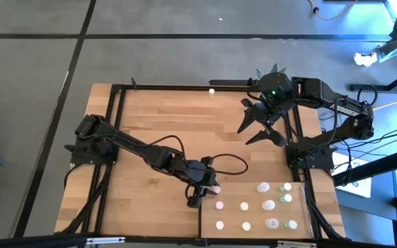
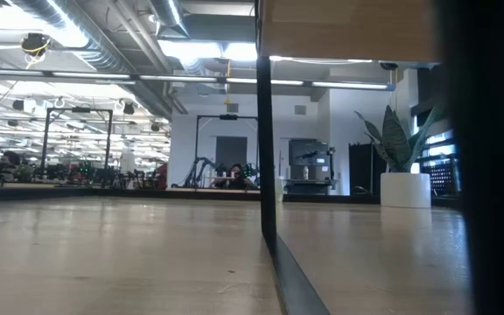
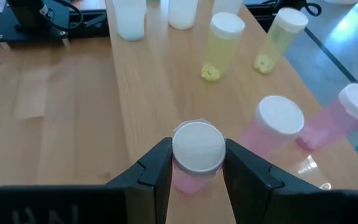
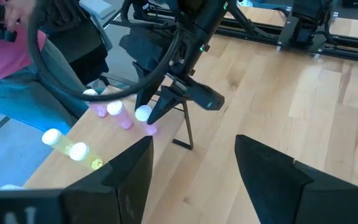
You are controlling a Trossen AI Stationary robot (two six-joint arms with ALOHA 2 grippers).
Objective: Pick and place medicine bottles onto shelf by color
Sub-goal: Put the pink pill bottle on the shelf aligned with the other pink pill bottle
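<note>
Left gripper (image 3: 196, 171) clamps a pink bottle (image 3: 194, 155) at the shelf (image 1: 253, 220) edge beside other bottles; right gripper (image 1: 260, 124) waits open, sorting unfinished

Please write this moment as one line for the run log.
left gripper: shut on pink bottle, at shelf edge | right gripper: open, waiting at the table's far right

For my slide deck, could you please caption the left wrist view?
Left gripper shut on a pink bottle at the shelf edge, beside more pink and yellow bottles.
</note>
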